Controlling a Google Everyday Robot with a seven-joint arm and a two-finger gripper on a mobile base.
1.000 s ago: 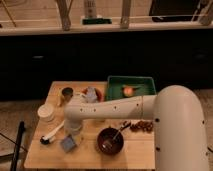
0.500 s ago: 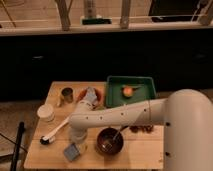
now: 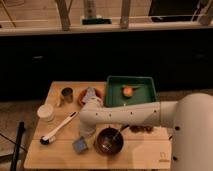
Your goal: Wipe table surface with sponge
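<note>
Sponge [image 3: 80, 145] and claw [image 3: 84, 135] are sitting further right than half a second ago. The grey-blue block is now lying just beside the dark bowl [image 3: 110, 141] and a little further back from the front edge of the desk [image 3: 150, 154].

Bare wood is running open along the front strip, from the left corner under the brush [image 3: 59, 128] to the sponge, and again past the bowl to the right corner. Rightward the bowl is closing the way; behind, the brush handle is slanting up toward the white arm [image 3: 125, 114], with the green tray [image 3: 131, 80] at the back edge.

The claw is hanging from the arm's end right over the sponge's rear side — whether it is gripping the block or merely pressing on it, I cannot tell.
</note>
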